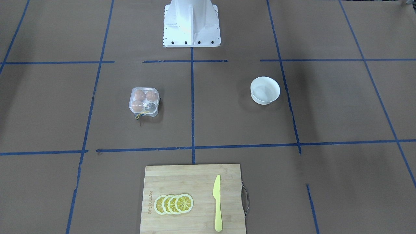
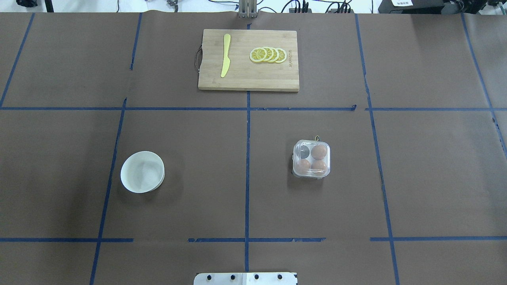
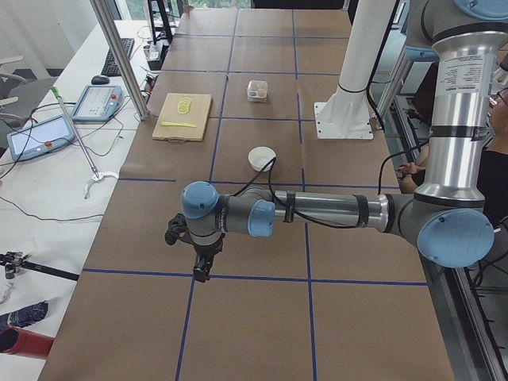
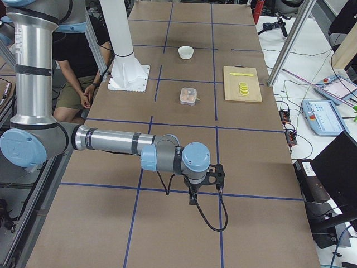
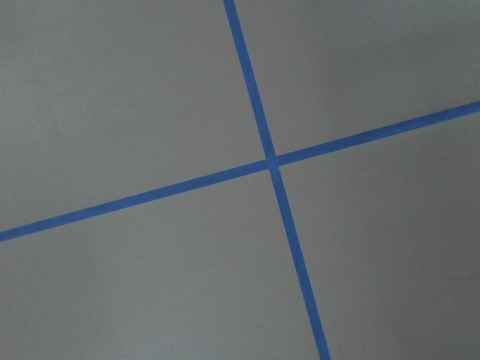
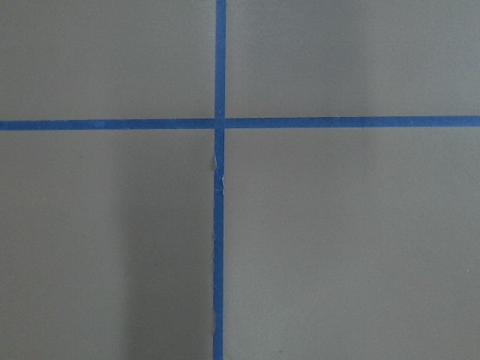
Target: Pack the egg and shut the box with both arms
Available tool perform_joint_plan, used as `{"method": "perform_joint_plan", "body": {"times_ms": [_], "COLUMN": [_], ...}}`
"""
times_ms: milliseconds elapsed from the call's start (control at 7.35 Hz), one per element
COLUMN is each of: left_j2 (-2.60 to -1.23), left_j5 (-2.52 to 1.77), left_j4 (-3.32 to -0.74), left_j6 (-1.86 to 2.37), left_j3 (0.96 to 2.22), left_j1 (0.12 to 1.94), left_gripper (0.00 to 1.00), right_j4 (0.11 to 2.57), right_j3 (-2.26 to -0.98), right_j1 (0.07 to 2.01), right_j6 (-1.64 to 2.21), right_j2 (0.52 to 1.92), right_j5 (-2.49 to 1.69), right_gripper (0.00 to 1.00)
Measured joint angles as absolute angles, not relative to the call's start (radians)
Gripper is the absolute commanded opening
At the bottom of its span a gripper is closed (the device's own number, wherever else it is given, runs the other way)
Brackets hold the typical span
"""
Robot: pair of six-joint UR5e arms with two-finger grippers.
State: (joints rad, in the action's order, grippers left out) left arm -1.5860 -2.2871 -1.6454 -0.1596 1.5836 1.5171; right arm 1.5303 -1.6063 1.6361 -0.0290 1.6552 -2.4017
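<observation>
The clear plastic box [image 2: 311, 159] sits right of the table's middle, and also shows in the front view [image 1: 144, 101]. Its lid looks folded down over the cells, and yellow string hangs at one edge. Three orange-brown eggs fill three cells, one of them an egg [image 2: 319, 151] in the far right cell. The fourth cell looks dark and empty. The left gripper [image 3: 202, 274] hangs high over the table's left end, far from the box. The right gripper [image 4: 193, 200] hangs high over the right end. I cannot tell whether either is open or shut. Both wrist views show only brown paper and blue tape.
A round white bowl [image 2: 142, 171], empty, stands left of the middle. A wooden cutting board [image 2: 245, 81] at the far edge carries a yellow knife [image 2: 225, 55] and lemon slices [image 2: 268, 55]. The white fixed base [image 1: 191, 22] stands at the robot's side. A seated person [image 4: 78, 56] is beside the table.
</observation>
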Motion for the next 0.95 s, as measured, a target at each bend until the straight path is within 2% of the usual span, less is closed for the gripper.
{"method": "perform_joint_plan", "body": {"times_ms": [952], "left_j2": [-1.589], "left_j5": [-2.287], "left_j4": [-1.649], "left_j6": [-0.087], "left_j3": [1.587], "left_j1": [1.517], "left_gripper": [1.0], "right_j4": [1.514], "right_j3": [-1.602], "right_j1": [1.635], "right_j6": [0.032], "right_j2": [1.65], "right_j5": [-2.402], "right_gripper": [1.0]}}
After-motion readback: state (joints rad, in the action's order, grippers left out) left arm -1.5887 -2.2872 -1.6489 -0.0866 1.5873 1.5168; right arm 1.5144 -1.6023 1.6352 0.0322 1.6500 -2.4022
